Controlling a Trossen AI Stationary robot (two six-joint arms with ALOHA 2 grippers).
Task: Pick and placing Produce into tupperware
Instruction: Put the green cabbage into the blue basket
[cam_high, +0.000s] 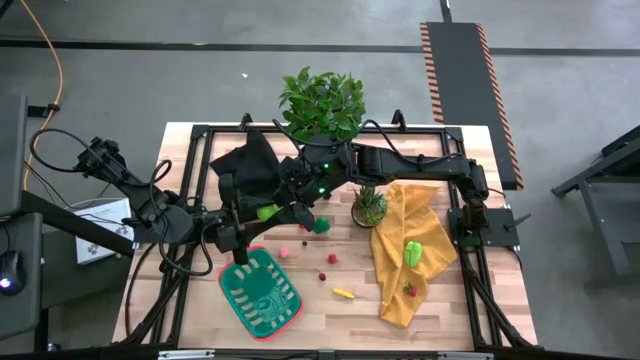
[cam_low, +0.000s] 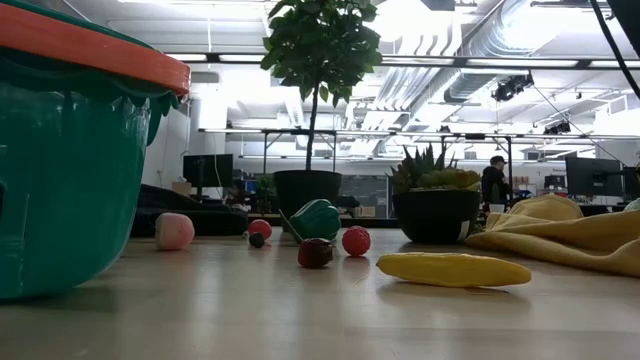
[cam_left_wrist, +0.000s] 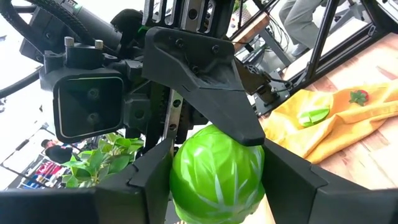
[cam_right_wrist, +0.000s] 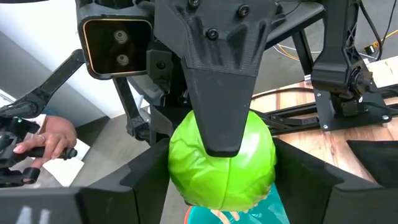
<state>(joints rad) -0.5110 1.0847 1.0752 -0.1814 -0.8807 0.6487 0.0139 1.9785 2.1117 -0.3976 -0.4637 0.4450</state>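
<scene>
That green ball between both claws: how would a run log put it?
green cabbage | gripped by left claw and right claw | above table | handover

1. No words, brand names, labels or numbers can be read in any of the views.
2. The tupperware (cam_high: 260, 293) bears pale markings on its inner floor; in the high view they look like a pattern, and no letters can be made out in them.
3. A black panel with orange-and-black striped hazard edging (cam_high: 462, 90) lies on the floor beyond the surface; it is a warning pattern only, with no writing.
4. Screens in the room behind, seen in the low view, are too far off to read.
</scene>
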